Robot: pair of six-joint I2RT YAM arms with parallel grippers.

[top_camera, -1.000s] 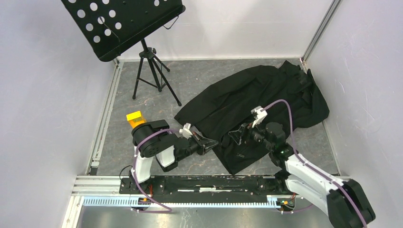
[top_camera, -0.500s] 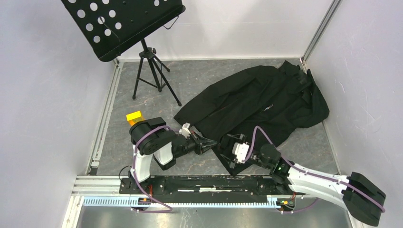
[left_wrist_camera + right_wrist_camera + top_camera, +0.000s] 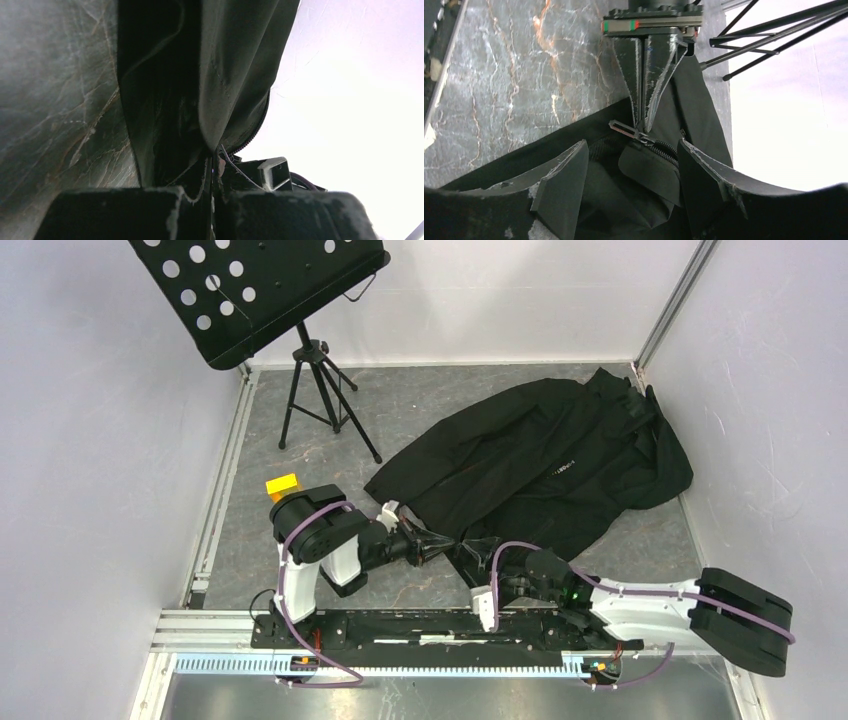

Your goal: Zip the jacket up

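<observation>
The black jacket (image 3: 560,455) lies spread over the right half of the floor, its lower front corner pointing toward the arms. My left gripper (image 3: 445,545) is shut on that corner, pinching the fabric (image 3: 235,75) beside the zipper teeth (image 3: 255,125). My right gripper (image 3: 480,562) lies low just right of it, facing it, and is open. In the right wrist view its fingers (image 3: 559,185) straddle a fold of jacket (image 3: 644,172). The metal zipper pull (image 3: 624,128) sticks out just beyond them, at the tips of the left gripper (image 3: 642,122).
A black perforated music stand (image 3: 250,290) on a tripod (image 3: 320,390) stands at the back left. A yellow block (image 3: 283,486) sits by the left arm. White walls close in the marbled grey floor (image 3: 430,400), with a metal rail (image 3: 400,625) along the front edge.
My right arm has dropped from above the jacket to low near the front rail, bringing its open gripper up to the held corner. The left gripper stays shut and has barely shifted.
</observation>
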